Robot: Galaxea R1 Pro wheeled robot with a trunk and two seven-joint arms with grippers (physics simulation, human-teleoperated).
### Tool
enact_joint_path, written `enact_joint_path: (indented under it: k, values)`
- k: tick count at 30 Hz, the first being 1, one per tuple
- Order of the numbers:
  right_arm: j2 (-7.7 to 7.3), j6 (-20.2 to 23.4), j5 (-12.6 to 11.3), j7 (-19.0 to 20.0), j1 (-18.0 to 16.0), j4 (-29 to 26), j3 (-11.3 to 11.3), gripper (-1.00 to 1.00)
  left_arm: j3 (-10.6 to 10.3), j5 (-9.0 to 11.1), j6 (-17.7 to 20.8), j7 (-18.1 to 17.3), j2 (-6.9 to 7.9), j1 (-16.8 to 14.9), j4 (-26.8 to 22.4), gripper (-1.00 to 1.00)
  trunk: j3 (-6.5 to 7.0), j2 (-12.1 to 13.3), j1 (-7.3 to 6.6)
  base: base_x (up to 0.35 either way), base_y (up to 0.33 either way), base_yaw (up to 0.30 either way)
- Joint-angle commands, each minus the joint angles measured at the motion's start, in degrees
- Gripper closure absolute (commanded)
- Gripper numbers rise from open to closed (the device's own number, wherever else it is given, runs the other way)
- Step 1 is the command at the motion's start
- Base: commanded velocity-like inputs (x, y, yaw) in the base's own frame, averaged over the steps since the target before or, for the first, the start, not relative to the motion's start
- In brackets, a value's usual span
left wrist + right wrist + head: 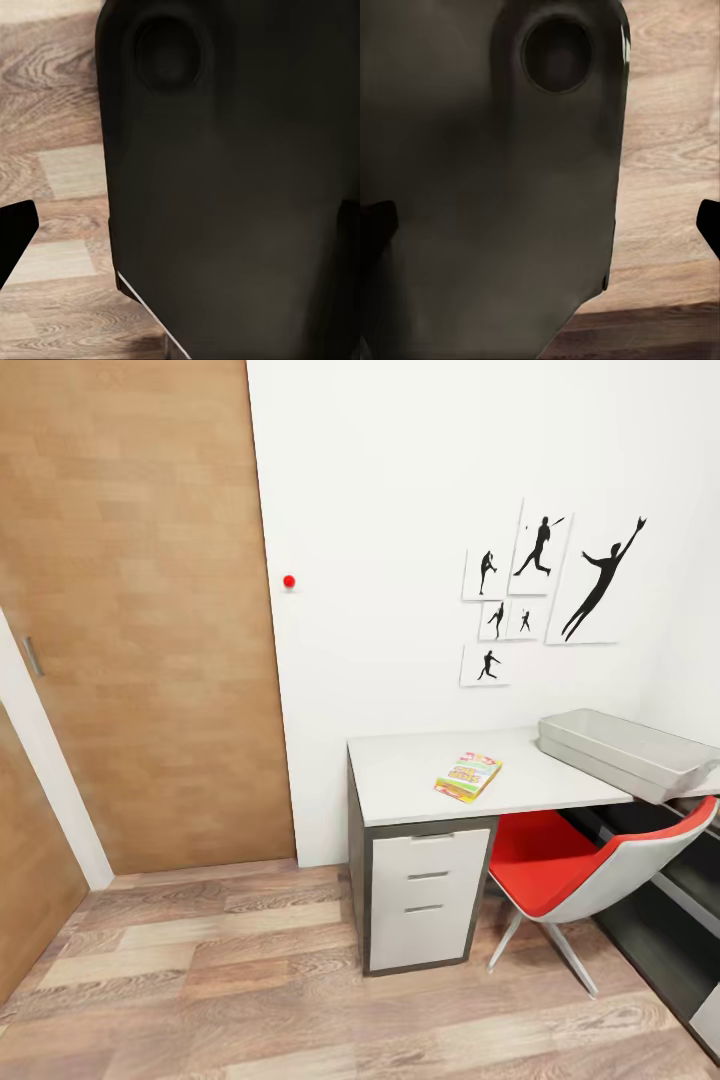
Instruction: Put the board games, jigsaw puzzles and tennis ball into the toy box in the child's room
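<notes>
Nearest to you, each wrist view looks down past a dark robot body panel at the wood-plank floor. In the left wrist view one black fingertip of the left gripper enters at the frame edge; whether its jaws are apart or together cannot be told. In the right wrist view the right gripper shows two black fingertips at opposite frame edges, so its jaws stand wide apart, holding nothing.

In the head view, the plank floor runs forward to a white desk with a three-drawer unit under its left end. A red-and-grey swivel chair sits tucked partly under the desk, to the right of the drawers.

On the desk top lies one board game, flat, with a yellow, green and red-orange cover, near the front edge and well apart from the toy box. The toy box, a shallow light grey bin with a thick rim, rests on the desk's right end, against the back wall.

Farther back, black sports silhouette pictures hang on the white wall above the desk. A small red dot marks the wall beside a tall wooden door at the left.
</notes>
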Motion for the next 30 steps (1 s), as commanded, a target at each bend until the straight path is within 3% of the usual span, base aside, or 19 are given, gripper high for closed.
enact_joint_path:
  k: [1, 4, 16, 30]
  values:
    - [0.33, -0.1, -0.3, -0.3, 0.0, -0.1, -0.3, -1.0, -0.1, -0.1, -0.3, -0.1, -0.33, 0.0, -0.2, -1.0, -0.03, 0.0, 0.0, 0.0, 0.0, 0.0]
    - [1.27, 0.0, -0.4, -0.3, 0.0, -0.1, -0.3, -1.0, -0.1, 0.0, -0.3, -0.1, -1.0, 0.0, -0.2, -1.0, -0.03, 0.0, 0.0, 0.0, 0.0, 0.0]
    - [1.66, -0.5, -0.2, -0.3, 0.0, -0.1, -0.5, -1.0, -0.1, 0.1, -0.3, -0.1, -0.69, 0.0, -0.3, -1.0, -0.03, 0.0, 0.0, 0.0, 0.0, -0.006]
    - [1.74, -2.7, -0.3, -0.4, 0.0, -0.1, -0.5, -1.0, 0.0, 0.2, -1.5, -0.1, -0.7, 0.0, -0.2, -1.0, -0.03, 0.0, 0.0, 0.0, 0.0, -0.215]
